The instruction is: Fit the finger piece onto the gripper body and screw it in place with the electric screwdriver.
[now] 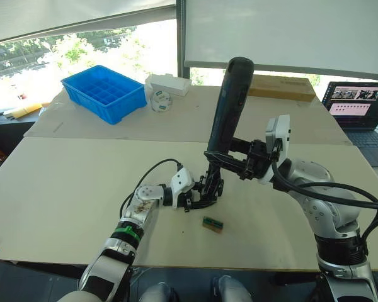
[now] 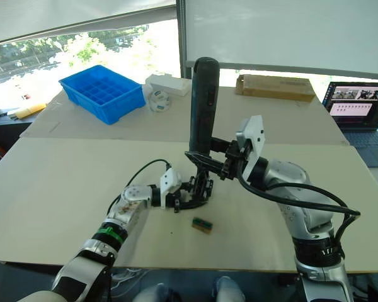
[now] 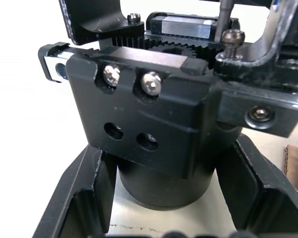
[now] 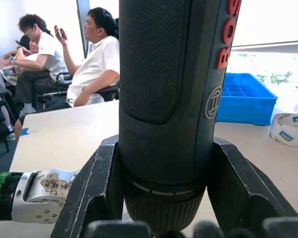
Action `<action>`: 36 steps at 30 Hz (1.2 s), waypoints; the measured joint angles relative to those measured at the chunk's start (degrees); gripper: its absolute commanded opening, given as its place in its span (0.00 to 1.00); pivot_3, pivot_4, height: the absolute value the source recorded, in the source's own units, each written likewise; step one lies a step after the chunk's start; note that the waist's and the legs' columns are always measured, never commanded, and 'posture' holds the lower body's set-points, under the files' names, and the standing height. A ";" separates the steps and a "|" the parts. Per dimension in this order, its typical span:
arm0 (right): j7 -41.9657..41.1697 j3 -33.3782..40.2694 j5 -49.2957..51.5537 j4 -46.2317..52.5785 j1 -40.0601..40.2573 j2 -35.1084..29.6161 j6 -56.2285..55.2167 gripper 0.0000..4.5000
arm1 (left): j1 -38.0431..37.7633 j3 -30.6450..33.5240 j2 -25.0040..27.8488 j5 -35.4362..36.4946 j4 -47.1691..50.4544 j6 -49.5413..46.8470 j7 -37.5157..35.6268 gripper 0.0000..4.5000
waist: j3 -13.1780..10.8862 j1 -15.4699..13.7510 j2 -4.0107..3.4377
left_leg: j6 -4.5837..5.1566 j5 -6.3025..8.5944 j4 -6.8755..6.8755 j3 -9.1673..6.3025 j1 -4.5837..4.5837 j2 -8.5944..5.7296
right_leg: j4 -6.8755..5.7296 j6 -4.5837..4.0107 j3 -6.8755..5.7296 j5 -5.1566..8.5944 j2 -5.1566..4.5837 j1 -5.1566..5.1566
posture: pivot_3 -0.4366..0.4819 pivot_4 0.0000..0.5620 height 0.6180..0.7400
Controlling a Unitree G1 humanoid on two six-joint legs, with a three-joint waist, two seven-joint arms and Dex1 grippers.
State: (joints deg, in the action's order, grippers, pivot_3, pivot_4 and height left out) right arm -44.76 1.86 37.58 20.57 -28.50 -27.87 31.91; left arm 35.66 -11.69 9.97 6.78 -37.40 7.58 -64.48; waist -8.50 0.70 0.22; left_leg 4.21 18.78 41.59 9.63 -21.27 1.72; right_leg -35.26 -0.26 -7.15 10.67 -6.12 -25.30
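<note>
One electric screwdriver [image 1: 230, 107] stands near-upright, bit down at the gripper body [image 1: 209, 189].

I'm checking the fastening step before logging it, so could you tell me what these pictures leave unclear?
- Bit tip of the electric screwdriver: head views, hidden among the gripper body and the left gripper.
- Whether the finger piece is seated: left wrist view, cut off at the edge.
- Small green-and-tan block: too small to identify.
</note>
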 measured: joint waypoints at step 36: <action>1.06 -0.80 0.24 0.33 0.32 0.41 0.00 0.43 | -0.16 -0.09 0.07 -0.10 0.28 -0.03 -0.01 0.52 | 0.00 0.00 0.00 | 0.00 0.00 0.00 -0.01 0.00 0.01 | 0.00 0.00 0.00 0.00 -0.01 0.00 | 0.48 0.27 1.00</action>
State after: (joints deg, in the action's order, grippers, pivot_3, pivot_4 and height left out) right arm -43.69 1.06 37.82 20.90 -28.18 -27.46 31.91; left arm 35.50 -11.78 10.04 6.68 -37.12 7.55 -64.49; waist -8.50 0.70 0.21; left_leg 4.21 18.78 41.58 9.62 -21.26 1.73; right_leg -35.25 -0.26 -7.15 10.67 -6.12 -25.30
